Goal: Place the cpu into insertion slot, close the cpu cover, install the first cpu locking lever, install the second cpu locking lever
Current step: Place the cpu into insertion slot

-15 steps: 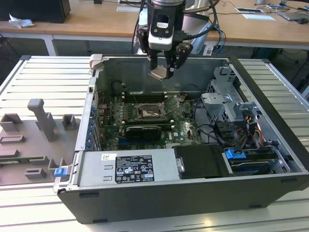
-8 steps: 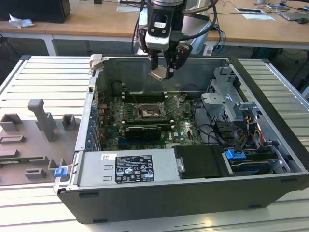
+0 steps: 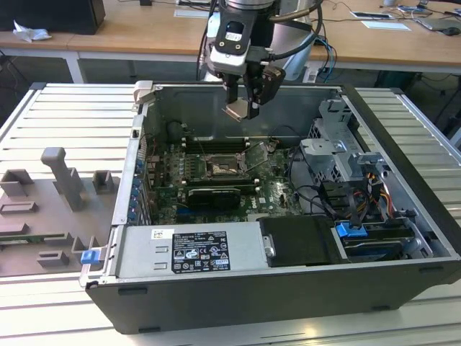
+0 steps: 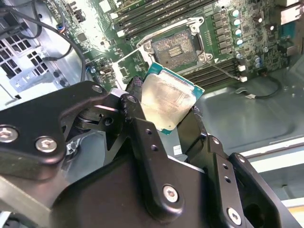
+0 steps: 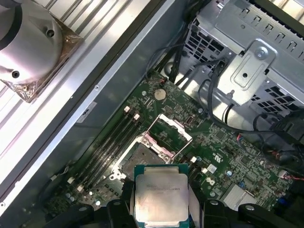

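My gripper [image 3: 241, 107] hangs above the open computer case, shut on the cpu [image 3: 236, 110]. The cpu [image 4: 168, 102] is a small square chip with a pale metal top and a green rim, and both wrist views show it pinched by two edges between the black fingers [image 5: 118, 211]. Below it on the green motherboard lies the insertion slot [image 5: 137, 156], uncovered, with its contacts showing. The cpu cover [image 5: 183, 135], a thin silver frame, stands swung open beside the slot. The chip is well above the slot and apart from it.
A power supply [image 3: 191, 251] with a white label fills the case's near side. A metal drive cage [image 3: 338, 137] and black cables [image 3: 310, 194] sit at the exterior view's right. Memory slots [image 5: 107, 147] run beside the socket. A grey fixture block [image 3: 54, 205] lies outside the case.
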Tool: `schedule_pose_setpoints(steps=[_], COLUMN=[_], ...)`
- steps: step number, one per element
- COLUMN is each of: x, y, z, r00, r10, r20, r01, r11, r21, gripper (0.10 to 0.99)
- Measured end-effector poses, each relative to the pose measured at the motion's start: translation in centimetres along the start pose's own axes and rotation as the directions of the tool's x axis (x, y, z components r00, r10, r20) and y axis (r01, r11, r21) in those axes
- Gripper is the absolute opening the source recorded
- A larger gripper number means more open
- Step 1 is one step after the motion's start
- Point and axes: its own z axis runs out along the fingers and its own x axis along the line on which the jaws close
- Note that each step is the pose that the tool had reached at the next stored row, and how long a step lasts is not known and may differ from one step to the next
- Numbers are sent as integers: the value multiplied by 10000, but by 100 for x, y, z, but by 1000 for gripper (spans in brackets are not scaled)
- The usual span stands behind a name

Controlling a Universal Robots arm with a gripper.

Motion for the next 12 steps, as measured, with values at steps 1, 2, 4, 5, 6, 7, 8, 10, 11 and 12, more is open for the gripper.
schedule_pose_setpoints(steps=[1, 2, 4, 5, 6, 7, 8, 10, 11, 12], x=[0, 0, 0, 0, 0, 0, 0, 0, 0, 0], y=[0, 0, 0, 0, 0, 0, 0, -1, -1, -1], z=[1, 1, 2, 3, 3, 3, 4, 6, 6, 6], r00=[10000, 9999, 9992, 9988, 9985, 9981, 9977, 9959, 9948, 9935], r10=[90, 156, 407, 480, 550, 614, 681, 904, 1018, 1132], r20=[7, 13, 36, 43, 49, 54, 60, 79, 90, 100], r01=[-90, -156, -407, -480, -550, -614, -681, -904, -1018, -1131], r11=[10000, 9999, 9992, 9988, 9985, 9981, 9977, 9959, 9948, 9936], r21=[-2, -4, -8, -11, -12, -13, -15, -22, -25, -28], gripper=[537, 537, 537, 537, 537, 537, 537, 537, 537, 537])
